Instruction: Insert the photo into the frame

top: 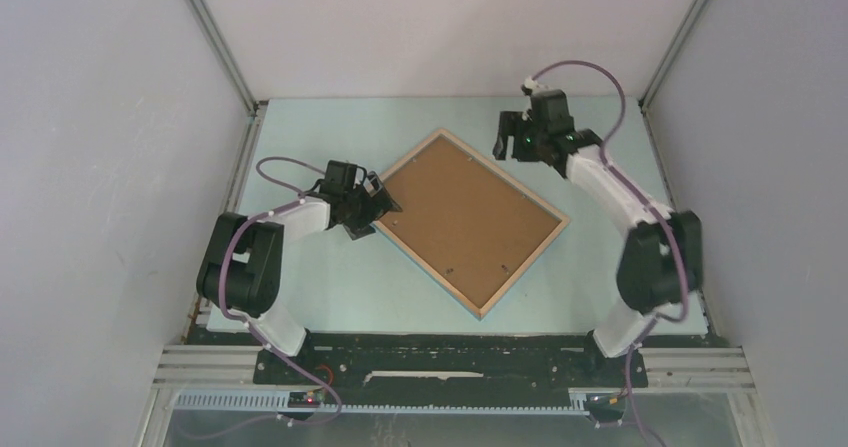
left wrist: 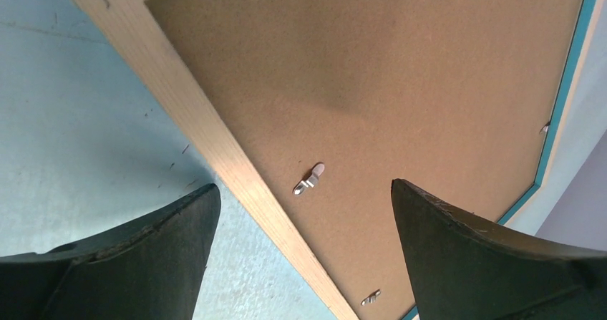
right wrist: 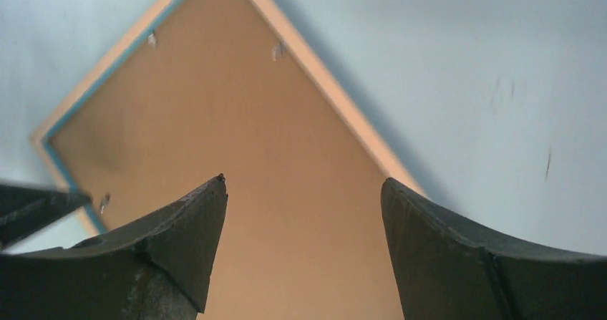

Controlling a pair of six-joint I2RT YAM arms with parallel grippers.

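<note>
Two black grippers, both released, nothing held in either. Left gripper with jaws spread wide, straddling the left rail of the frame: one finger over the bare table, the other over the brown backing board; contact with the wood impossible to tell. Right gripper likewise agape, raised beyond the far right side of the frame, well apart from it and looking down at its far corner. One frame only, lying back-up and turned diamond-wise at the middle of the pale blue-green table, between the two arms. Light wood rails all round, with a thin teal line showing along the inner edge in both wrist views. One backing board seated inside the rails. Three small silver clips counted on the board in the left wrist view, three in the right wrist view, all near the rails.
</note>
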